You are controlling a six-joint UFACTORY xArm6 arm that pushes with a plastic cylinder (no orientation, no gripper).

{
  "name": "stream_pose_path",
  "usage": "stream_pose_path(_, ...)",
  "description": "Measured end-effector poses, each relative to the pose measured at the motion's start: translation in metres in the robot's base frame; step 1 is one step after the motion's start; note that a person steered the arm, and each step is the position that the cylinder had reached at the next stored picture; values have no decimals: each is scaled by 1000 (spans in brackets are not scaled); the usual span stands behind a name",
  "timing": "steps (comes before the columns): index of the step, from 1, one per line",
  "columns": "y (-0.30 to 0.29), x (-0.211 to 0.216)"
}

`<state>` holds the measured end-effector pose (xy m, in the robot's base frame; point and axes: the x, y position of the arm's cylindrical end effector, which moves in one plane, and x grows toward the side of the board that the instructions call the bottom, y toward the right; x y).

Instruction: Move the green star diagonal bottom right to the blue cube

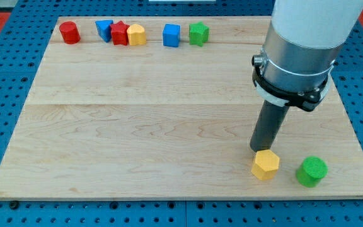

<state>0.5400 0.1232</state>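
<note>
The green star (pixel 198 33) sits at the view's top, just right of the blue cube (pixel 171 35) and nearly touching it. My tip (pixel 259 150) is far from both, at the view's lower right. It rests just above and left of a yellow hexagonal block (pixel 265 165) and touches or nearly touches it.
A green cylinder (pixel 311 171) sits right of the yellow hexagon near the board's bottom right corner. Along the top edge lie a red cylinder (pixel 70 32), a blue block (pixel 104 29), a red star (pixel 119 33) and a yellow block (pixel 136 34), the last three bunched together.
</note>
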Motion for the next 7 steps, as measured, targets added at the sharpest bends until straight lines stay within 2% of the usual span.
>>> stream_pose_path(3, 1, 3)
stream_pose_path(4, 5, -42)
stream_pose_path(6, 59, -193)
stream_pose_path(7, 44, -260)
